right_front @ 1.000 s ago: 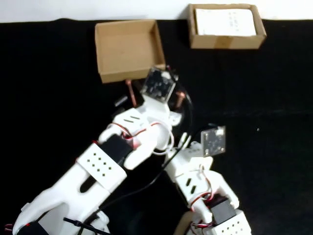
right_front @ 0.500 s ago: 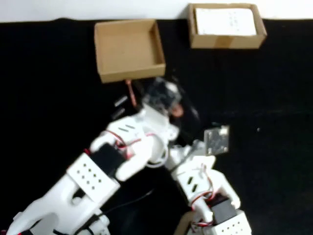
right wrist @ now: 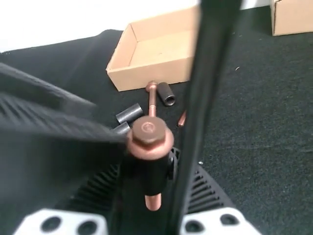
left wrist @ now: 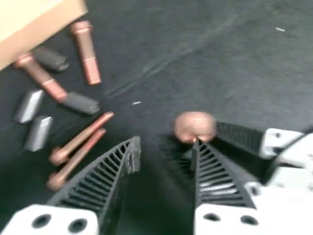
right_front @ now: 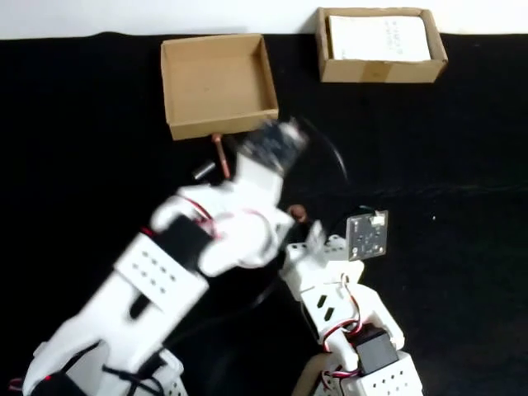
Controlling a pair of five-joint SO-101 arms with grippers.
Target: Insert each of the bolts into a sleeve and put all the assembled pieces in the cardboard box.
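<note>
Seeing right gripper (right wrist: pixel 149 166) clamped on a dark sleeve (right wrist: pixel 155 178) with a copper bolt (right wrist: pixel 149 134) through it: head at one end, threaded tip poking out the other. We hold that piece over the middle of the tabletop (right_front: pixel 462 165), well short of the cardboard box (right_front: pixel 214 122), which sits by the far edge, left of centre, open side up.

Left gripper (left wrist: pixel 164 152) has its jaws apart. From its wrist camera the bolt head sits just off the tip of one finger (left wrist: pixel 210 166); touching or a hair apart, we can't tell. From the right wrist camera the left fingers pass either side of the head, blurred.

Loose stock lies on the tabletop just in front of the cardboard box's near wall. From the left wrist camera we count four loose bolts (left wrist: pixel 87 51) and four bare sleeves (left wrist: pixel 80 103), with two of the bolts lying side by side.

Second box (right_front: pixel 382 70) with a white sheet in it sits by the far edge, right of centre.
</note>
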